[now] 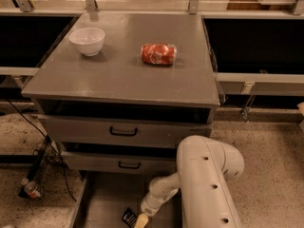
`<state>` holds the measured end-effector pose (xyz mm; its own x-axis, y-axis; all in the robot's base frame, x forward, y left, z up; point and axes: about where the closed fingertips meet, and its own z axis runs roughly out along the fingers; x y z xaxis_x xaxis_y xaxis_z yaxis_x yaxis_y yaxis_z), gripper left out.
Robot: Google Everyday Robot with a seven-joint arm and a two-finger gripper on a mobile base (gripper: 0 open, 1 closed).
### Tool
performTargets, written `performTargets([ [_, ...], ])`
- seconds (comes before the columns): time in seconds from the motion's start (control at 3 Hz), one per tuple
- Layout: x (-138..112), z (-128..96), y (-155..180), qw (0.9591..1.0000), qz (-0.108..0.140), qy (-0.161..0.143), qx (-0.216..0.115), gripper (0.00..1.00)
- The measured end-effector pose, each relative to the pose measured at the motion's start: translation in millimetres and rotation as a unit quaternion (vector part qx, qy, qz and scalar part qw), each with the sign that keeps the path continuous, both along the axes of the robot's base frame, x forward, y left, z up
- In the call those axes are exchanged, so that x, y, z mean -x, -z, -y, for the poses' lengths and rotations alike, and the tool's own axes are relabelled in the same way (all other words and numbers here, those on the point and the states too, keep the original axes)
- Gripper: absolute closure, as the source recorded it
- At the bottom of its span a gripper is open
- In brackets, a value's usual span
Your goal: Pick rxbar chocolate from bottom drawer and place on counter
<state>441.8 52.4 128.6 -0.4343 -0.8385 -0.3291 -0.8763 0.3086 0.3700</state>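
Note:
The bottom drawer (pixel 102 201) is pulled open at the foot of the cabinet, showing its plain grey floor. The rxbar chocolate (pixel 128 217), a small black wrapper, lies on that floor at the bottom edge of the view. My gripper (pixel 140 221) reaches down into the drawer on the white arm (pixel 204 184) and sits right beside the bar, touching or nearly touching it; a tan fingertip (pixel 142 219) shows, the rest is cut off. The counter (pixel 123 75) is the broad grey cabinet top above.
A white bowl (pixel 87 41) stands at the counter's back left and a red soda can (pixel 158 54) lies on its side near the middle. Two shut grey drawers with black handles (pixel 123 132) sit above the open one. Cables and a bottle (pixel 31 189) lie on the floor left.

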Motion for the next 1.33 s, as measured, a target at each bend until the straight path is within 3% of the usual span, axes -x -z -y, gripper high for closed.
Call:
performTargets([
  [0.33, -2.2, -0.8, 7.1, 0.9994, -0.015, 0.030, -0.002, 0.00],
  [0.67, -2.2, -0.8, 7.1, 0.9994, -0.015, 0.030, -0.002, 0.00],
  [1.33, -2.1, -0.8, 7.1, 0.9994, -0.015, 0.030, -0.002, 0.25],
])
